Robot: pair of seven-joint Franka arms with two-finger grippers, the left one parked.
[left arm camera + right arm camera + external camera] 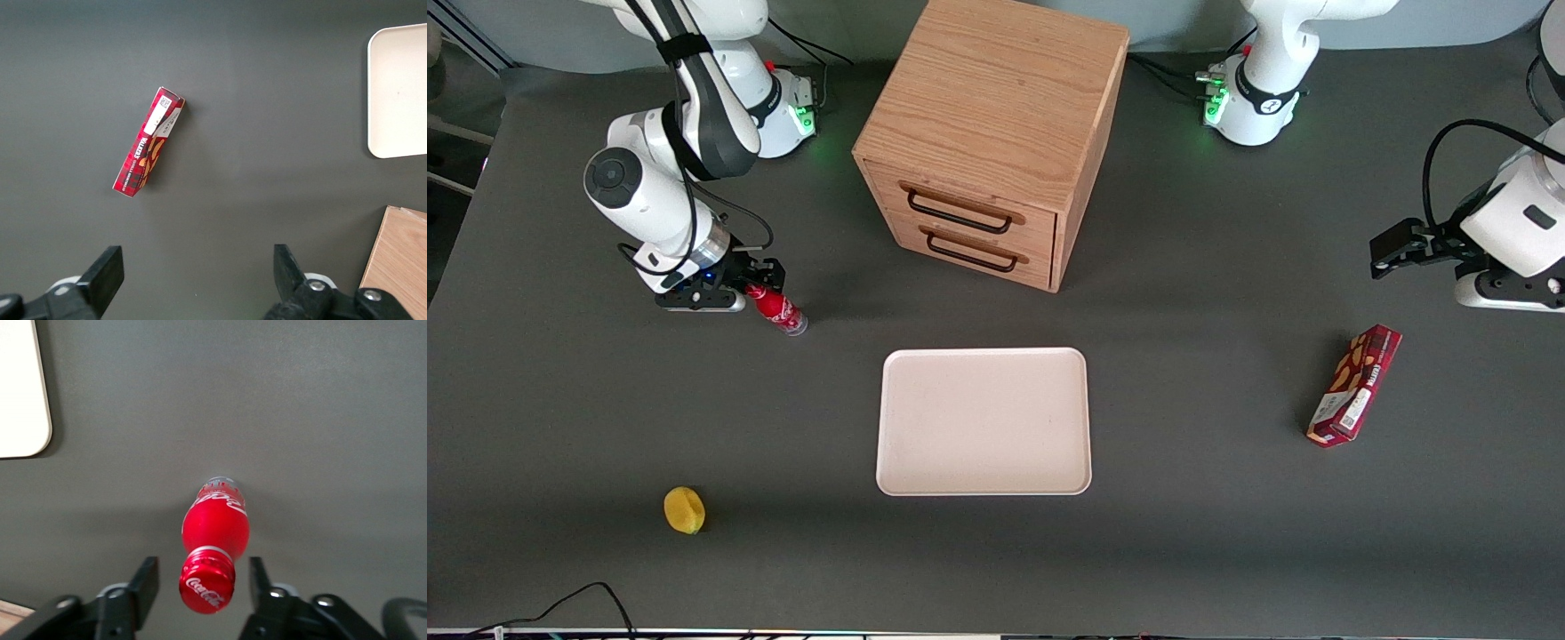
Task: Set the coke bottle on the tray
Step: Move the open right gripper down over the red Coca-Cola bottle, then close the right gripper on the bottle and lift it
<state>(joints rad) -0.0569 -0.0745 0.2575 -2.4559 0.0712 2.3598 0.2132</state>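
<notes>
The coke bottle (781, 311) is small and red with a red cap. It stands on the dark table toward the working arm's end, apart from the tray. The cream-pink tray (984, 420) lies flat at the table's middle, nearer the front camera than the bottle, with nothing on it. My right gripper (752, 286) is above the bottle's cap. In the right wrist view the gripper (204, 565) is open, with a finger on each side of the bottle (217, 523) and a gap on both sides. A tray corner (20, 387) shows there too.
A wooden two-drawer cabinet (996, 133) stands farther from the front camera than the tray. A yellow lemon (684, 510) lies near the table's front edge. A dark red snack box (1354, 384) lies toward the parked arm's end and also shows in the left wrist view (148, 149).
</notes>
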